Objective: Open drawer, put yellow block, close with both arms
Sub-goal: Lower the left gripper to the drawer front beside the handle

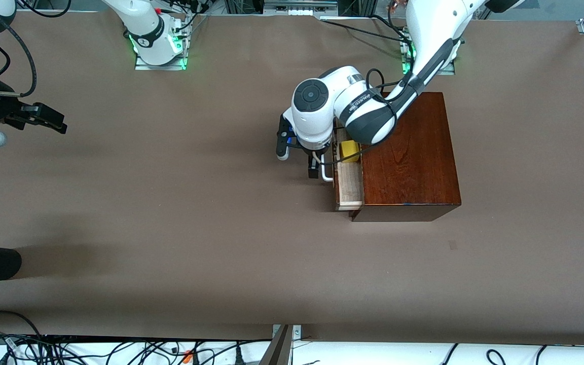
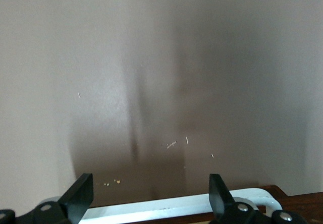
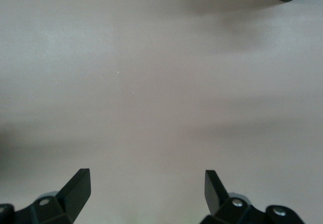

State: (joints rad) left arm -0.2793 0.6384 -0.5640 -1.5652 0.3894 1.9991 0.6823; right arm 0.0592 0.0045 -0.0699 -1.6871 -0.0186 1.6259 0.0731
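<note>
Lighting is pretty even and bright from overhead, so the brown table [image 1: 170,228] looks flat with only soft shadows. A blurry dark patch sits on the paper near the front camera at the right arm's end. The wooden box [image 1: 413,157] top has a mild sheen, no harsh glare. Green LEDs glow at both arm bases. Both wrist views look washed out and hazy; the left one shows a broad soft shadow down the tabletop.

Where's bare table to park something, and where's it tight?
Bare: table between the right hand and the drawer, plus the strip nearer the camera than the wooden box. Tight: the left hand is at the handle, and the yellow block sits in the drawer.
</note>
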